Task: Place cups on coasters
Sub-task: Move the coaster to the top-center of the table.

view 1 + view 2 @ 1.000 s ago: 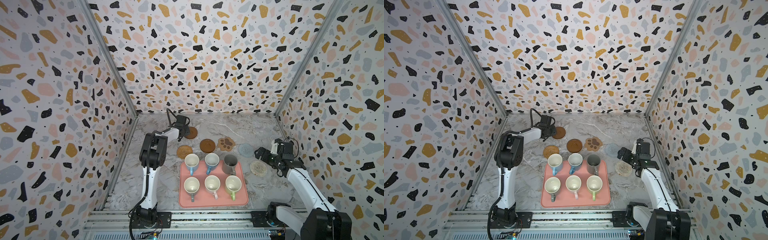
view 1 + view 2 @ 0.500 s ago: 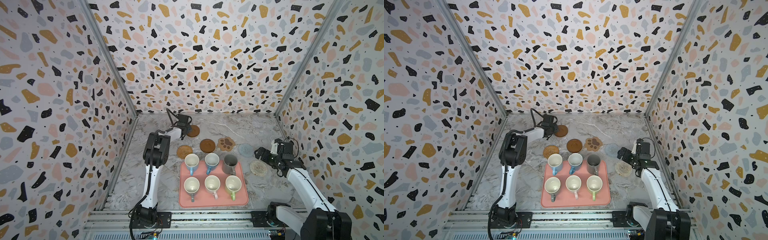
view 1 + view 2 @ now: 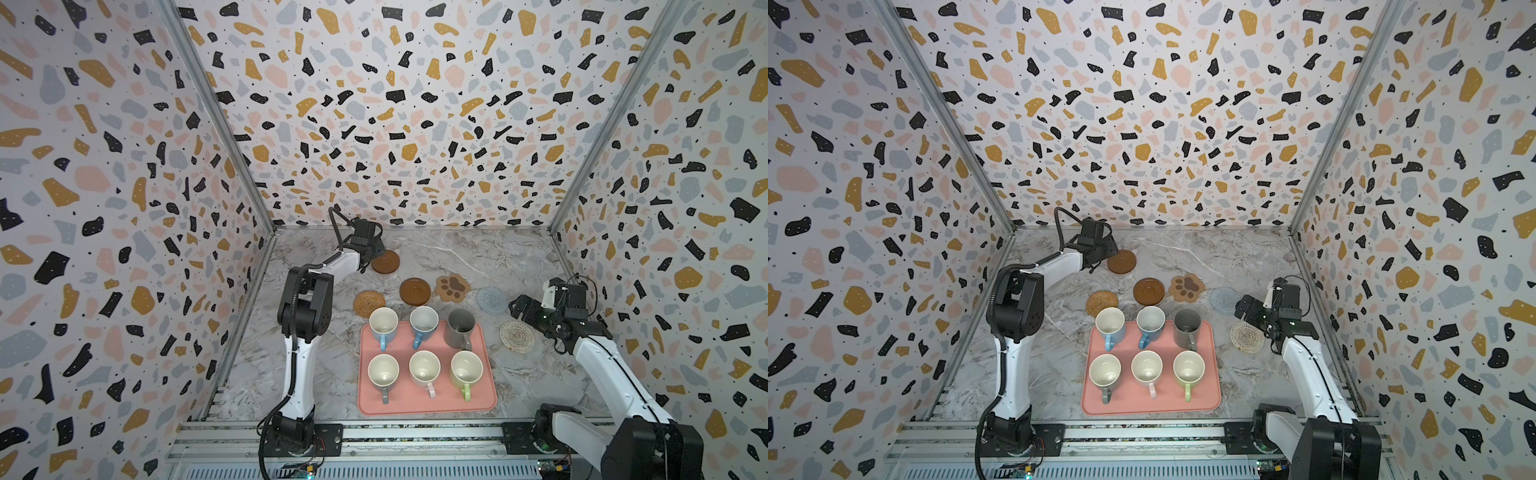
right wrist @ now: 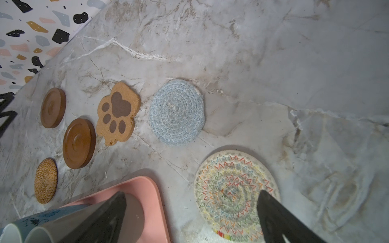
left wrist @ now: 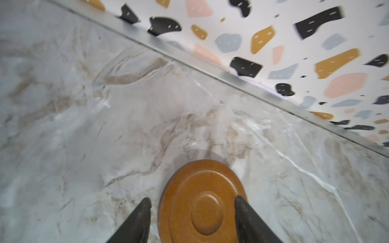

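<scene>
Cups: all six stand upright on the pink tray (image 3: 428,409), and none is on a coaster.
Back row: outer light blue mug (image 3: 383,324), middle light blue mug (image 3: 424,321), tall dark grey mug (image 3: 460,326).
Front row: grey-handled mug (image 3: 383,370), pink-handled mug (image 3: 424,365), light green mug (image 3: 466,368), with handles towards the robot bases.
Coasters: all six lie bare on the marble table (image 3: 457,253).
Near the tray's far edge: rattan coaster (image 3: 369,303) just beside the outer light blue mug, near wooden disc (image 3: 415,291), paw coaster (image 3: 453,286), grey-blue coaster (image 3: 491,298).
Beside the tray: patterned coaster (image 3: 517,336), on the right arm's side.
Far wooden disc (image 3: 385,262): set apart from the others, nearer the back wall.
Left gripper (image 5: 192,201): jaws apart, straddling the far wooden disc. One finger stands clear of its edge; contact at the other cannot be told (the wrist view is blurred).
Right gripper (image 4: 192,193): jaws spread wide with nothing between them. It hangs over the table between the tray corner by the tall dark grey mug and the patterned coaster.
</scene>
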Controlling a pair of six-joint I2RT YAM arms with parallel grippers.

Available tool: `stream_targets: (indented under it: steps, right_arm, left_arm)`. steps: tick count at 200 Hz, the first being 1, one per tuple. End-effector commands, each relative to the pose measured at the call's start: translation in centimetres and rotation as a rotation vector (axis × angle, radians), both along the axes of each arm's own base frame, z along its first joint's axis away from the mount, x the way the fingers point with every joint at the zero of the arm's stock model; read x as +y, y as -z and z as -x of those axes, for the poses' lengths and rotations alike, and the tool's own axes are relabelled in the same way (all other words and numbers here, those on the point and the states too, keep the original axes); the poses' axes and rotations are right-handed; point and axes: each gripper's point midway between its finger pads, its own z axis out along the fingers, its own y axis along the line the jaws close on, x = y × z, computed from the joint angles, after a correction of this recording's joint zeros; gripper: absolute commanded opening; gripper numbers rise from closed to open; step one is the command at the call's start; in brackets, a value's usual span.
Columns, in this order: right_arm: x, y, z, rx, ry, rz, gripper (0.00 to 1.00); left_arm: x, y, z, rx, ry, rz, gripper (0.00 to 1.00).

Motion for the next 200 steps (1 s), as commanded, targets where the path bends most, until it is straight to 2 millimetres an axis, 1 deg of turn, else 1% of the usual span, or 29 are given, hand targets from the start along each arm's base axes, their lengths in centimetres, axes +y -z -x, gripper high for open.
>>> stream_targets:
  steps: [1,23,48,54,70,79,97,122,161,200]
  right_arm:
    - [-0.4,-1.5,-0.3,-0.022,0.014,0.013,0.99]
    - [-0.4,-1.7,-0.2,-0.025,0.018,0.011,0.99]
    - [-0.4,-1.6,0.0,-0.022,0.020,0.007,0.99]
    - [-0.4,-1.6,0.1,-0.022,0.022,0.008,0.99]
    - [-0.4,-1.4,0.3,-0.018,0.022,0.007,0.99]
    - [-0.4,-1.5,0.3,-0.018,0.024,0.007,0.99]
    - [-0.4,-1.5,0.4,-0.018,0.023,0.008,0.99]
    - [-0.4,-1.4,0.5,-0.013,0.023,0.010,0.99]
    - [-0.4,-1.7,0.4,-0.019,0.019,0.009,0.99]
    - [-0.4,-1.6,0.5,-0.018,0.017,0.010,0.99]
  left_arm:
    - [-4.3,-0.1,2.4,0.030,0.165,0.026,0.67]
    - [-7.7,0.9,3.5,0.053,0.257,0.051,0.69]
    - [-10.6,2.0,3.7,0.084,0.327,0.049,0.74]
    - [-11.1,2.6,3.8,0.100,0.342,0.049,0.76]
    - [-12.5,3.4,3.8,0.122,0.372,0.051,0.81]
    - [-13.0,3.9,3.8,0.132,0.379,0.049,0.82]
    - [-13.8,4.3,3.7,0.131,0.381,0.054,0.82]
    - [-13.9,5.2,3.3,0.141,0.357,0.052,0.83]
    - [-12.8,6.4,2.7,0.153,0.302,0.002,0.83]
    - [-11.1,6.5,2.3,0.150,0.253,-0.040,0.83]
